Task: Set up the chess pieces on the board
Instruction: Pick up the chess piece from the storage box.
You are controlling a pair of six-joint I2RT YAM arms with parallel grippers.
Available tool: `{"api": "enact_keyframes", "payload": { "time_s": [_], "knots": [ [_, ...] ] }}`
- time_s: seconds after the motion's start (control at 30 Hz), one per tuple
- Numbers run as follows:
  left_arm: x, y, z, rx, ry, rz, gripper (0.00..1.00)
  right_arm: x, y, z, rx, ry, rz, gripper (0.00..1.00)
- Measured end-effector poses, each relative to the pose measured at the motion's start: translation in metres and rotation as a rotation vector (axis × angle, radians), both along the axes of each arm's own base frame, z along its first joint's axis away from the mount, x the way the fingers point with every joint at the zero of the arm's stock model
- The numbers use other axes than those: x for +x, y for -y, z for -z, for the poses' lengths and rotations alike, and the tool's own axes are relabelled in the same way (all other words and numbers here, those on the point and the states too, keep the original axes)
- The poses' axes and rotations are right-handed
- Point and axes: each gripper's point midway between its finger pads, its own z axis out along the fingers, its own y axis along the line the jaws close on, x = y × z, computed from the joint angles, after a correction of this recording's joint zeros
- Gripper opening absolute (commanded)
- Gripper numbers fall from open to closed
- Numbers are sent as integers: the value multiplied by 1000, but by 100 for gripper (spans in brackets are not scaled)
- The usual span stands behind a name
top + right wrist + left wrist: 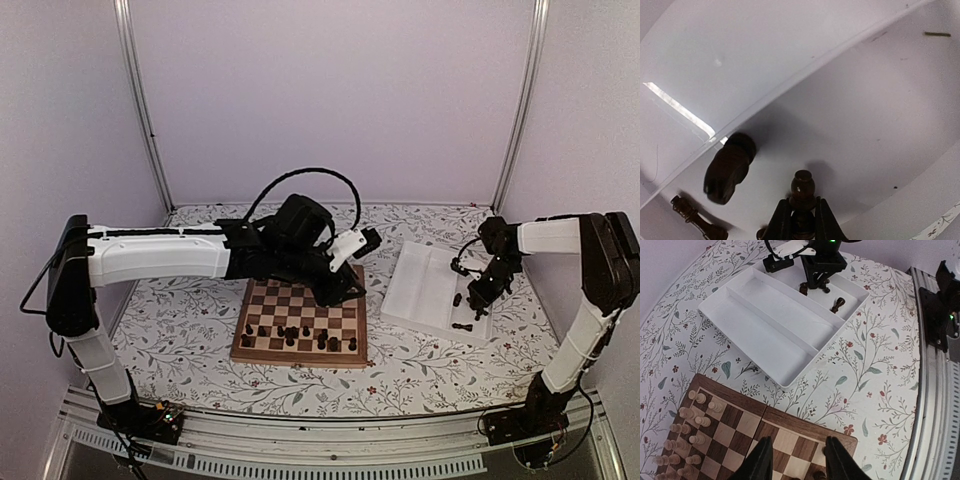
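Note:
The board (298,357) lies in the middle of the table, with several dark chess pieces (290,334) standing along its near rows. My left gripper (798,460) hangs open above the board's far right corner (805,423), nothing between its fingers. A dark piece (819,474) stands well below its right finger. My right gripper (800,220) is down in the white tray (865,125), shut on the neck of a dark chess piece (803,184) with a round head, lying on its side. A dark knight-like piece (728,170) and a slim dark piece (695,221) lie beside it.
The white ridged tray (420,285) sits right of the board on the flowered cloth, with a dark piece (838,305) lying in it. Pale cream chessmen (695,420) stand on the board's far rows, under my left arm. A metal rail (330,435) runs along the near edge.

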Motion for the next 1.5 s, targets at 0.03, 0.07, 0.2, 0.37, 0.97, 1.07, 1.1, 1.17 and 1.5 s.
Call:
{"api": "enact_keyframes", "payload": {
  "time_s": [0.03, 0.07, 0.2, 0.37, 0.97, 1.07, 1.1, 1.17, 1.5],
  "knots": [
    [0, 1, 0, -4, -4, -2, 39, -6, -1, -1, 7, -16, -7, 0],
    [0, 2, -2, -15, -10, -7, 40, -15, -2, -3, 15, -33, -17, 0],
    [1, 14, -9, -89, -58, -20, 40, -25, -8, -24, 59, -5, -54, 0],
    [7, 45, -20, -219, -140, -28, 41, -22, -22, -56, 137, 97, -105, 0],
    [42, 160, 14, -528, -491, -28, 41, -50, -81, -124, 435, 269, -386, 1],
    [42, 169, 29, -525, -541, -25, 41, -57, -86, -121, 443, 251, -409, 1],
    [43, 171, 31, -526, -554, -23, 41, -59, -88, -119, 445, 245, -415, 1],
    [42, 175, 35, -527, -577, -15, 41, -62, -91, -118, 449, 238, -426, 1],
    [34, 187, 27, -552, -626, 42, 34, -68, -102, -119, 465, 228, -463, 2]
  ]
}}
